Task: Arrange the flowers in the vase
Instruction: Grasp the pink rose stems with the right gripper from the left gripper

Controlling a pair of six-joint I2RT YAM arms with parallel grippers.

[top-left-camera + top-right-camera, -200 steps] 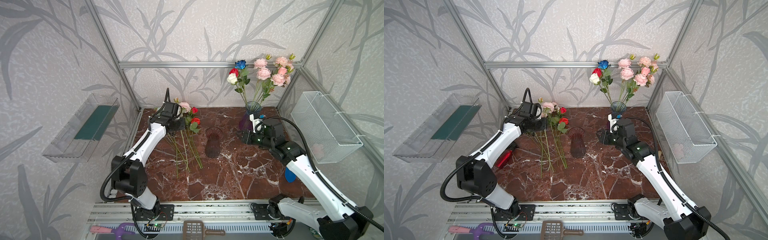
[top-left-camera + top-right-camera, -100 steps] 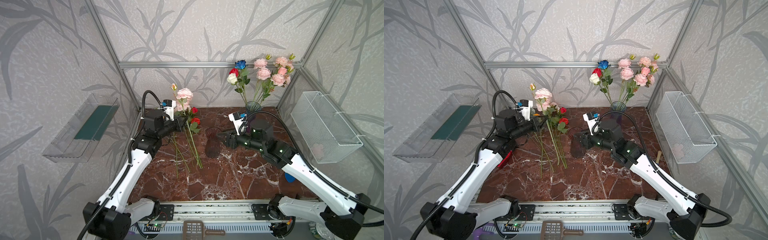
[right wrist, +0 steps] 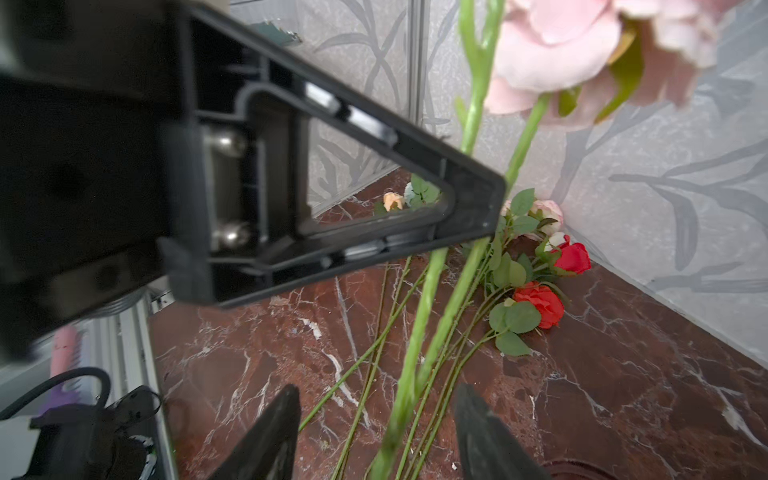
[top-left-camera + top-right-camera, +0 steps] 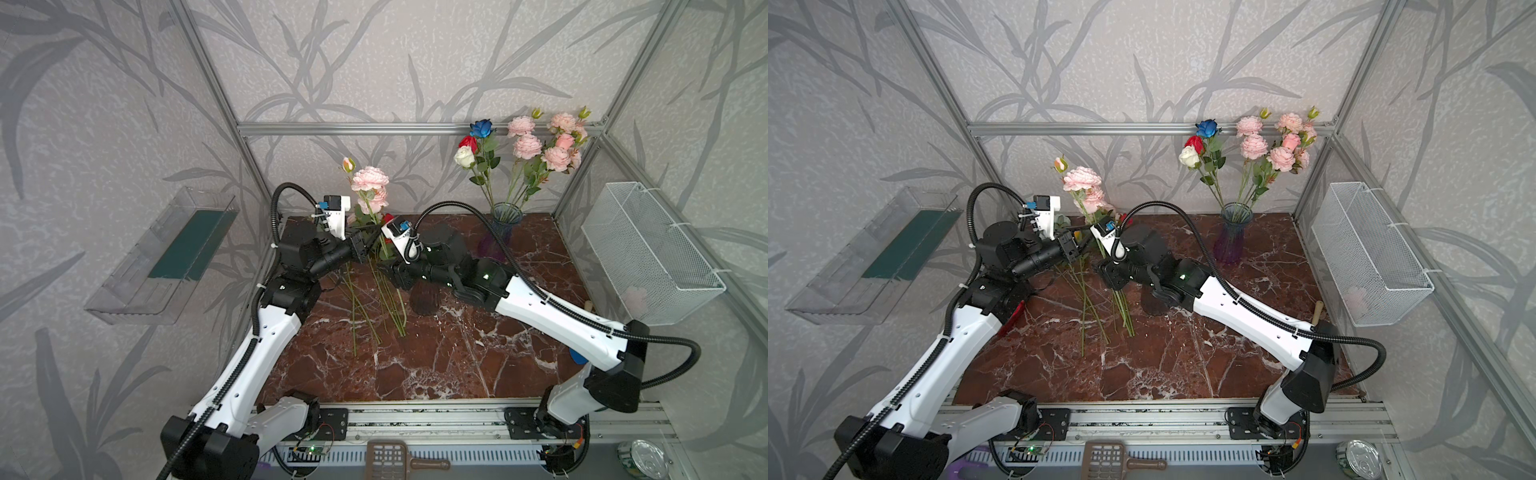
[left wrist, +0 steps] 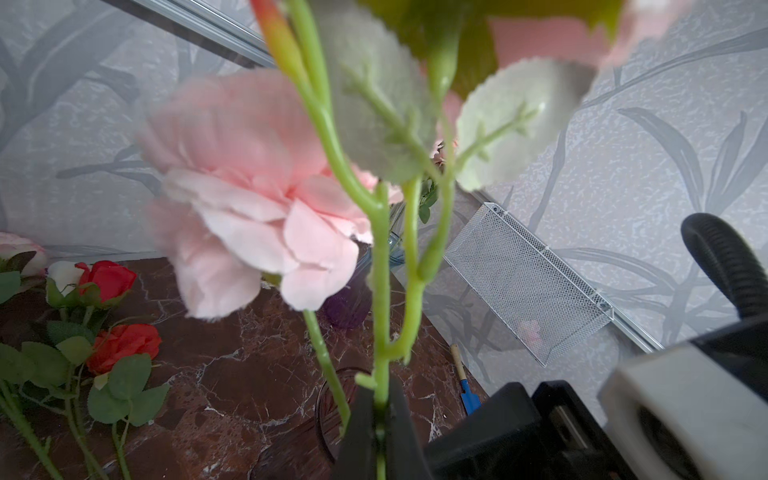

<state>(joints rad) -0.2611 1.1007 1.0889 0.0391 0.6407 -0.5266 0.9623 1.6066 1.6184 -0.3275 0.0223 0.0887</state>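
My left gripper (image 4: 371, 240) (image 5: 380, 415) is shut on the green stem (image 5: 380, 291) of a pale pink flower (image 4: 370, 179) (image 4: 1081, 179), held upright above the table. Just below it, my right gripper (image 4: 384, 270) (image 3: 376, 419) stands open, with the same stem (image 3: 415, 353) running between its fingers (image 3: 274, 428) without touching them. Several more flowers (image 4: 376, 299), among them red roses (image 3: 573, 257), lie on the marble table. At the back right, the glass vase (image 4: 505, 218) (image 4: 1231, 232) holds red, white, blue and pink blooms.
A dark vase (image 4: 424, 301) stands mid-table, partly under the right arm. A white wire basket (image 4: 648, 253) hangs on the right wall and a clear shelf (image 4: 166, 257) on the left wall. A blue-bladed tool (image 5: 467, 390) lies near the right edge.
The left arm has lifted the pink flower from the table and stood it upright. The right arm has swung left from the glass vase, and its fingers now straddle the stem.
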